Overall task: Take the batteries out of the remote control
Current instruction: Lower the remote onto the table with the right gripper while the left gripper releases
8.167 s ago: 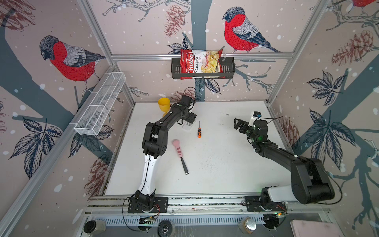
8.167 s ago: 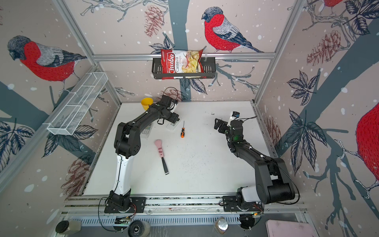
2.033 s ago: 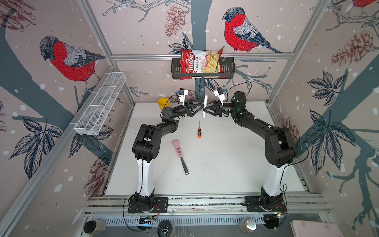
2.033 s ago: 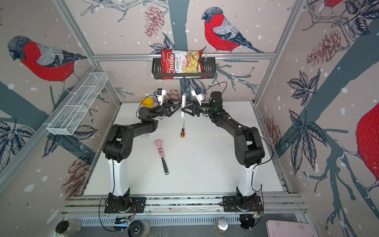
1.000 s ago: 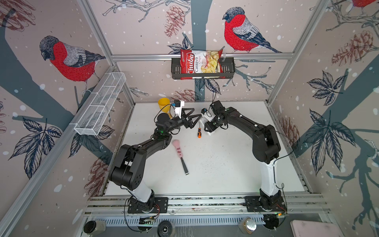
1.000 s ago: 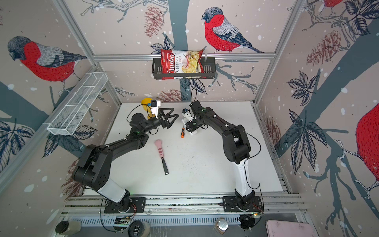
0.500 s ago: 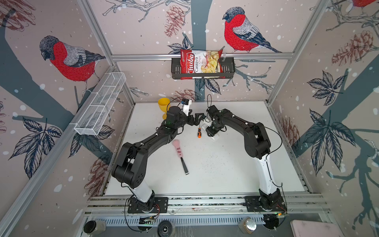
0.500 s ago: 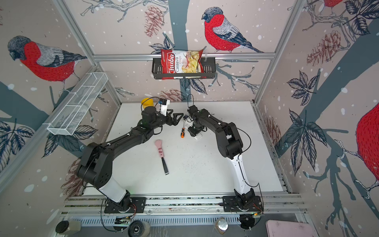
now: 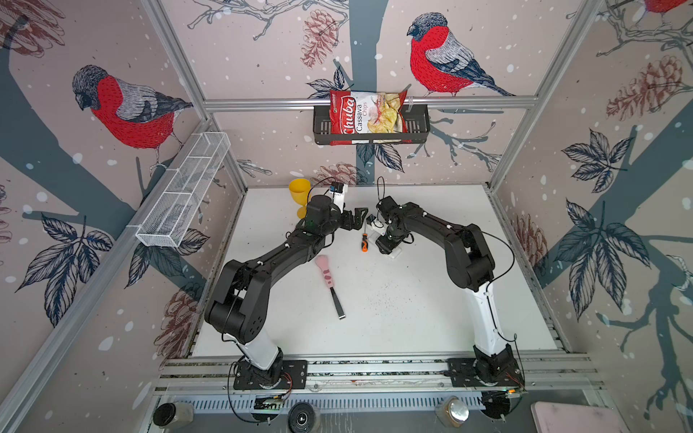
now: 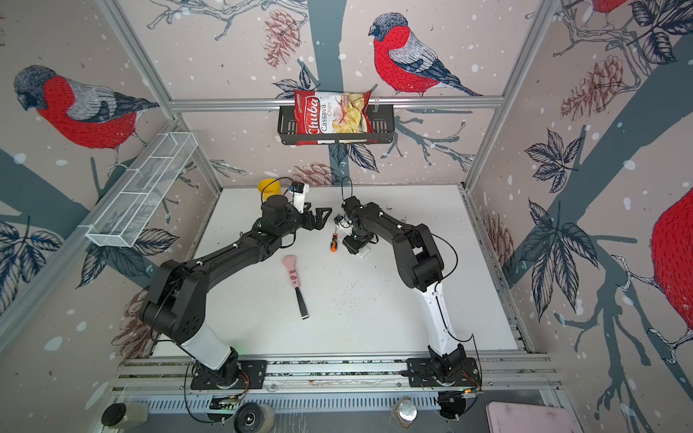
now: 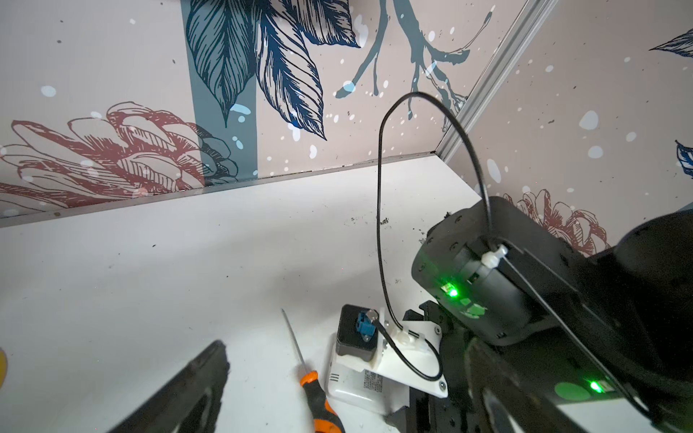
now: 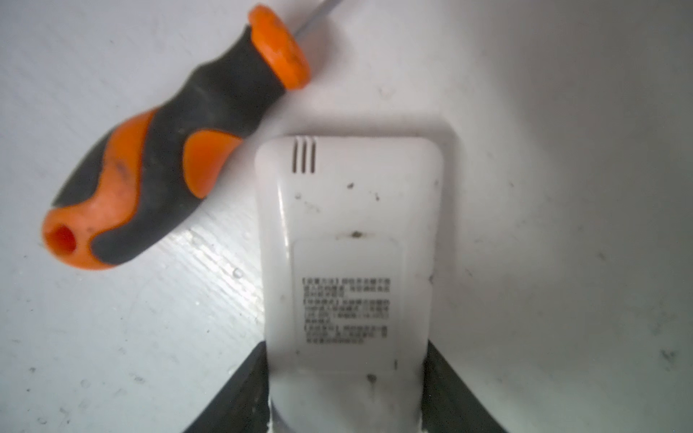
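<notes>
White remote control (image 12: 348,225) (label up) lies between fingers (image 12: 232,397) of right gripper (image 12: 345,346); whether it is clamped cannot be told; left gripper (image 9: 358,219) wide open

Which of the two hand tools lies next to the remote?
The orange-and-black screwdriver, right beside the remote; the pink-handled tool lies well apart.

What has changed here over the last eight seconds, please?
The remote control went from left of the screwdriver to its right: the left gripper lifted it, handed it to the right gripper, then let go and stands open. The right gripper set it on the table, jaws flanking it. Screwdriver, pink-handled tool and yellow cup stayed put.
</notes>
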Motion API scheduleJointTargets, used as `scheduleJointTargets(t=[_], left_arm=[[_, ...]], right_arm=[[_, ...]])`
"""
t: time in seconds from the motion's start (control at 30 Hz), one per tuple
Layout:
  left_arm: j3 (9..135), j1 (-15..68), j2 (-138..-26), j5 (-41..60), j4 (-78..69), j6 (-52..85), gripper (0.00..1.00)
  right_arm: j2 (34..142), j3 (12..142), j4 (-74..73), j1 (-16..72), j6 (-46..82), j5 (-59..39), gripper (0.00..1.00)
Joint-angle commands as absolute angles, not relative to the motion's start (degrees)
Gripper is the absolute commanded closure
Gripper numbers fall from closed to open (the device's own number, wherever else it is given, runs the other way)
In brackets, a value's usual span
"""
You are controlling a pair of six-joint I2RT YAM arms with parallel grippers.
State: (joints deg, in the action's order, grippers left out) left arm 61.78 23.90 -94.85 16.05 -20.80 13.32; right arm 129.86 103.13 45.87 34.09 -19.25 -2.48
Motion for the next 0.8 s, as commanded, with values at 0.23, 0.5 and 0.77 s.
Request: scheduleJointTargets(t=[0.23,0.5,0.77], left_arm=[[61.62,23.99,-94.3,15.3,-20.36,12.36,0.02],[61.71,24.06,-94.99,15.43,-20.53,12.4,0.02],[63.1,26.1,-97.67,14.22,-19.53,9.92,0.02]], right_arm=[[126.95,98.44,44.04,35.16,-19.64,5.04,0.22],[123.87,93.48,41.2,34.07,-17.35,10.08,0.21],[122.32,90.08,37.68,32.62,-16.26,12.57,0.21]])
